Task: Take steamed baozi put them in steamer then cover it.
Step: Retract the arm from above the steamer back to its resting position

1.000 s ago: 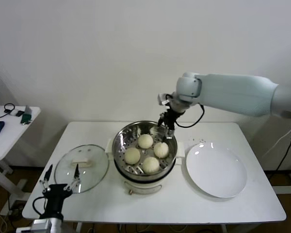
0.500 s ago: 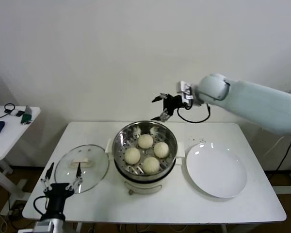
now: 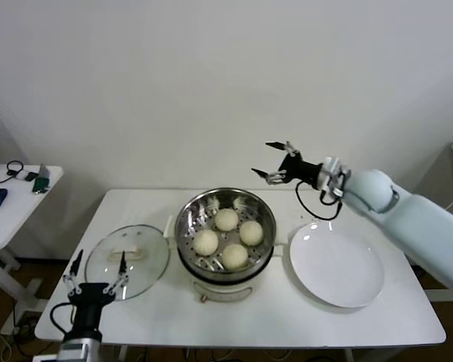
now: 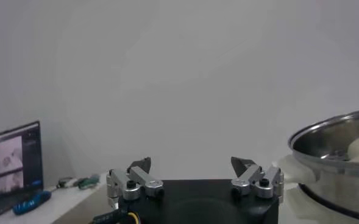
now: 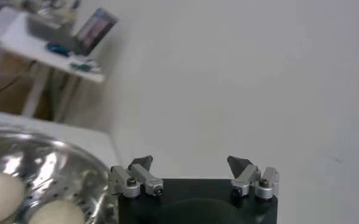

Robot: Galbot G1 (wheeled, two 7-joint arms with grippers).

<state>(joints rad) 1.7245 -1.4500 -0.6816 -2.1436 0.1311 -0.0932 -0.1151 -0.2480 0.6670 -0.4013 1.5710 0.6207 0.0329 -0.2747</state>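
Head view: steamer (image 3: pixel 225 226) below-left of right tool (image 3: pixel 274 161)

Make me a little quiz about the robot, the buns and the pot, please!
1. How many steamed baozi lie in the steamer?
2. True or false: the cover already sits on top of the steamer.
3. Which gripper is raised above the table, between the steamer and the white plate? A) left gripper B) right gripper

Key
1. Four.
2. False. The cover lies flat on the table on the steamer's left side, handle up.
3. B. The right gripper is open and empty; the left gripper is open too, raised at the table's front edge near the cover.
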